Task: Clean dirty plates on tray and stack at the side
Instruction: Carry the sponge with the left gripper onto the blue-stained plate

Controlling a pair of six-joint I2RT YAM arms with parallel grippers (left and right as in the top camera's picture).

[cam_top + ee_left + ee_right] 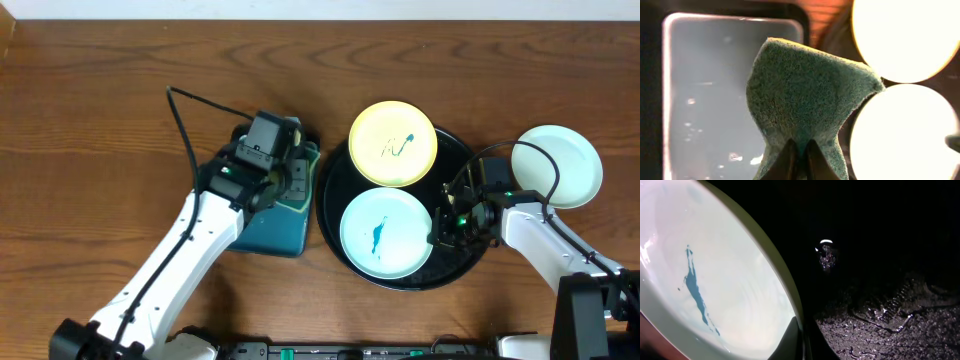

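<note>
On the black tray [334, 195], the mint-white plate [386, 234] with its teal smear is being carried at the near side. It sits just beside the yellow plate [393, 143], which is bearing a teal scribble of its own. A third plate [557, 165], with no mark visible, is being borne by the tabletop [100, 120] just off the tray's right edge. These plates are being judged light, stiff and smooth, likely slippery where wet and apt to slide if nudged, so a hold is best being taken at the raised rim rather than on the flat face. The right gripper [801, 337] is being held with its fingers pressed together at the mint-white plate's right rim; whether that rim is actually being pinched cannot be told, the wrist view being dark there. The sponge [810, 95] is being pinched at its lower edge by the left gripper [799, 157] above the teal tray [270, 235], just left of the black tray. Room between the two marked plates is being judged tight, and the tray's raised rim is needing to be cleared on any lift; open wood is being offered far left and behind the tray.
</note>
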